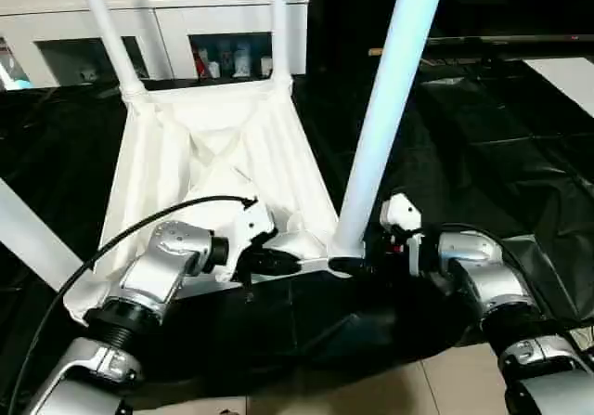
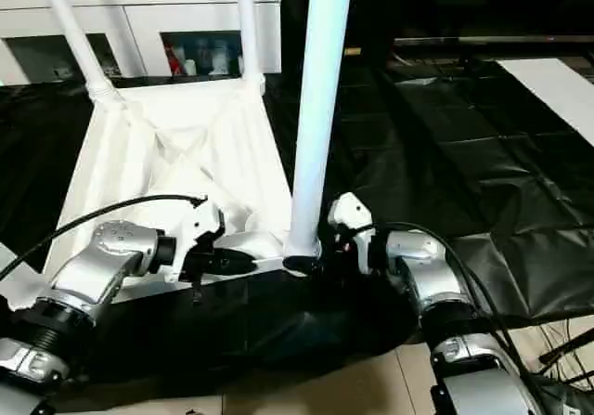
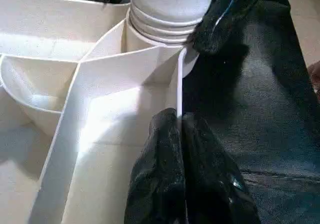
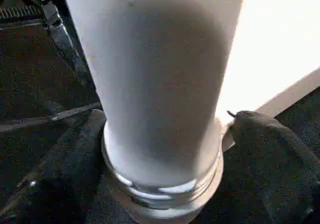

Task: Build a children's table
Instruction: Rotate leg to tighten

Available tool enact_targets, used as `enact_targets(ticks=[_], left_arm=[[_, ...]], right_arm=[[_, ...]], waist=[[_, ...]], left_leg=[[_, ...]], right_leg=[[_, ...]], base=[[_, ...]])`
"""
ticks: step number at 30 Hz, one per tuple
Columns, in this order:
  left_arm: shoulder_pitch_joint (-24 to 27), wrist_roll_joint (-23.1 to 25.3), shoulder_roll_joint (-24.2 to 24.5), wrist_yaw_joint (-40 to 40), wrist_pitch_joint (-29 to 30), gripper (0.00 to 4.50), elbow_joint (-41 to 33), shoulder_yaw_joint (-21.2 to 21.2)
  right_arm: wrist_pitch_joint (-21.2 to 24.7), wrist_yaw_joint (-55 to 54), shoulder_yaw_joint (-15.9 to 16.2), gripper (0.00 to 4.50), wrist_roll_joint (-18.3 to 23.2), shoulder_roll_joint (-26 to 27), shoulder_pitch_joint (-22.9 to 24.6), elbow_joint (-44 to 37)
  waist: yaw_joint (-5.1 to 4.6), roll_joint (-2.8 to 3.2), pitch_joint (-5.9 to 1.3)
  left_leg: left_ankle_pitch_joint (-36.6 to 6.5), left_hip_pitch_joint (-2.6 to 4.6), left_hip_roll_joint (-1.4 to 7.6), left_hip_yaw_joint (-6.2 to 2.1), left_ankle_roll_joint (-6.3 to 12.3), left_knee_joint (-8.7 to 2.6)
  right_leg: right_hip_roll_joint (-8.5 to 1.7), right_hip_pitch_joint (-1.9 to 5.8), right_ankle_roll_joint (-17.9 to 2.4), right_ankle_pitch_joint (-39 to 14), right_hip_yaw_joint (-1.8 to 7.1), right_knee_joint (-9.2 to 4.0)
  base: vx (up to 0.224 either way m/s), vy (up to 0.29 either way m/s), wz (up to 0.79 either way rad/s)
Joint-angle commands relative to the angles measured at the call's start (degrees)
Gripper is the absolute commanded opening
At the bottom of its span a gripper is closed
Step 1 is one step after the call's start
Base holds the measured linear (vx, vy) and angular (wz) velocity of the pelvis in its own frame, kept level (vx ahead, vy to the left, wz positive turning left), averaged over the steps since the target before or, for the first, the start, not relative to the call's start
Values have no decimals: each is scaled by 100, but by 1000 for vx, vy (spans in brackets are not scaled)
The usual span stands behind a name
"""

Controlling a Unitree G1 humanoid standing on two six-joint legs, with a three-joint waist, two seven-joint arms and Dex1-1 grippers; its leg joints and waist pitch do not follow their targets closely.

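Lying upside down on the black-draped tabletop (image 1: 483, 155), ribbed underside up, near its front edge: the children's table (image 1: 218, 146), legs rising from its far corners. Standing in the near-right corner socket: another leg (image 1: 385, 109). Left pincer (image 3: 181, 144) pressing together on the thin rim wall just beside that socket, steadying the top. Right pincer (image 4: 165, 179) spreading wide around the leg's base, one finger on each side. Judging the step: seating this leg fully, keeping it upright, turning or pressing squarely without tilting the top. Showing no readable brand, label or writing.
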Motion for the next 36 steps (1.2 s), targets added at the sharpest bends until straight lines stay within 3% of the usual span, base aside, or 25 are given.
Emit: enact_targets(ticks=[1, 11, 17, 20, 21, 22, 24, 29, 31, 32, 36], left_arm=[[179, 76, 12, -192, 139, 0, 79, -259], [202, 69, 46, -188, 164, 0, 46, -257], [179, 74, 36, -164, 171, 0, 74, -268], [116, 133, -61, 109, 155, 0, 203, -201], [114, 134, -64, 117, 154, 0, 207, -199], [50, 173, -212, 444, 146, 0, 357, -112], [-2, 217, -338, 730, 175, 0, 473, -56], [-125, 363, -635, 1401, 217, 0, 722, 12], [-247, 410, -910, 1937, 324, 0, 900, 107], [-247, 410, -910, 1937, 324, 0, 900, 107], [-425, 457, -1305, 2620, 459, 0, 1160, 239]], right_arm=[[37, 99, 26, 366, -6, 27, -106, 82], [28, 171, 79, 287, -20, 37, -46, 136], [1, 77, 48, 273, -23, 68, -24, 211], [131, -390, -138, 273, 63, 245, -66, 360], [135, -404, -143, 272, 66, 251, -68, 364], [190, -936, -420, 272, 276, 554, -72, 447], [248, -1374, -589, 272, 400, 807, -46, 497], [112, -2360, -615, 272, 265, 1281, 15, 651], [53, -3184, -611, 272, 104, 1581, -107, 922], [53, -3184, -611, 272, 104, 1581, -107, 922], [91, -4415, -720, 272, -106, 1944, -396, 1340]], waist=[[7, -60, -324], [7, -62, -309], [6, -57, -317], [-5, -53, -308], [-12, -53, -296], [-39, -55, -282], [-79, -54, -267], [-175, -51, -244], [-230, -46, -222], [-251, -59, -228], [-307, -69, -222]], left_leg=[[-1017, 58, 193, -39, 643, -295], [-1167, 59, 190, -47, 540, -301], [-1154, 58, 187, -50, 509, -297], [-1214, 58, 183, -47, 497, -301], [-1302, 58, 184, -53, 456, -315], [-1433, 65, 184, -54, 398, -332], [-1644, 63, 176, -78, 255, -362], [-2065, 89, 169, -120, 82, -401], [-2326, 117, 157, -130, -32, -418], [-2456, 108, 148, -157, -50, -424], [-2682, 134, 119, -183, -81, -418]], right_leg=[[-231, 268, -1584, -549, 133, -264], [-234, 261, -1511, -858, 142, -279], [-232, 264, -1515, -797, 144, -272], [-230, 259, -1519, -857, 143, -281], [-236, 257, -1492, -1006, 143, -299], [-238, 238, -1444, -1215, 151, -323], [-248, 239, -1315, -1619, 149, -356], [-265, 194, -1062, -2305, 146, -442], [-253, 141, -950, -2603, 139, -489], [-263, 167, -884, -2800, 119, -497], [-266, 124, -687, -3245, 98, -564]], base=[[0, 0, 0], [0, 0, 0], [0, 0, 0], [0, 0, 0], [0, 0, 0], [0, 0, 0], [0, 0, 0], [0, 0, 0], [0, 0, 0], [0, 0, 0], [0, 0, 0]])
